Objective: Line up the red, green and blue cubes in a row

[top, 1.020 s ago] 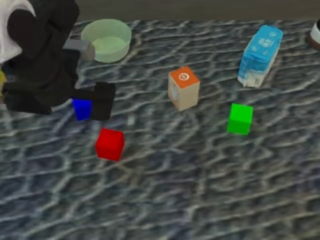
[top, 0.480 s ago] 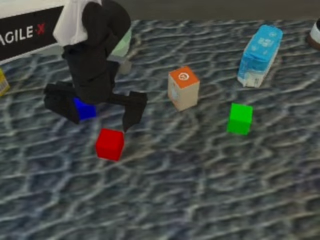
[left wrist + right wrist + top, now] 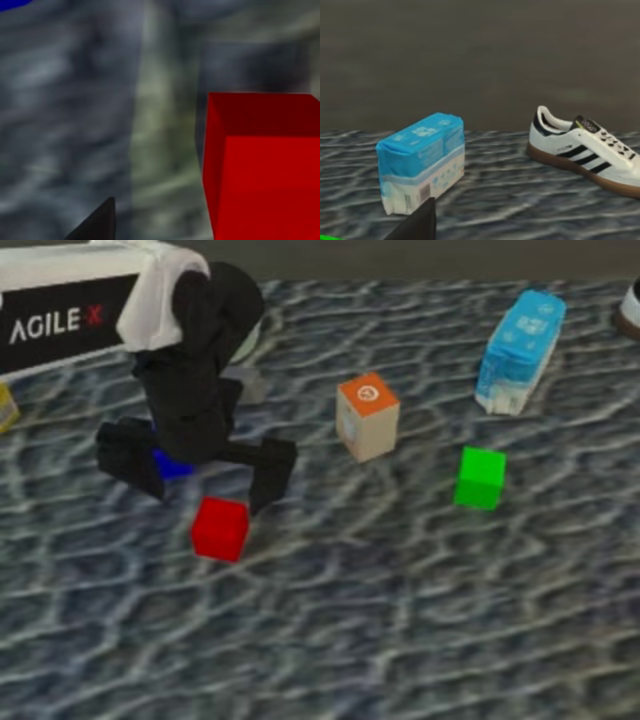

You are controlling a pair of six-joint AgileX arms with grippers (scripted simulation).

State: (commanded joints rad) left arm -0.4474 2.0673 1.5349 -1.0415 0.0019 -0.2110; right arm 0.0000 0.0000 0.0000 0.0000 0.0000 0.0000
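My left gripper (image 3: 200,472) hangs open over the left part of the table, its two dark fingers spread wide. The blue cube (image 3: 177,466) peeks out from under the wrist, between the fingers. The red cube (image 3: 220,528) sits on the cloth just in front of the gripper, apart from both fingers; it fills the left wrist view (image 3: 265,170) beside one fingertip (image 3: 97,225). The green cube (image 3: 480,477) stands alone at the right. My right gripper (image 3: 480,236) is outside the top view; one fingertip (image 3: 417,222) shows, off to one side.
A beige carton with an orange top (image 3: 367,417) stands mid-table. A light-blue printed pack (image 3: 520,350) lies at the back right, with a white sneaker (image 3: 585,150) near it. The left arm hides the back-left area. The patterned cloth (image 3: 400,620) covers the table.
My left arm has swung in from the left edge and turned, so its wrist now covers most of the blue cube and its fingers spread wide. The three cubes have not moved.
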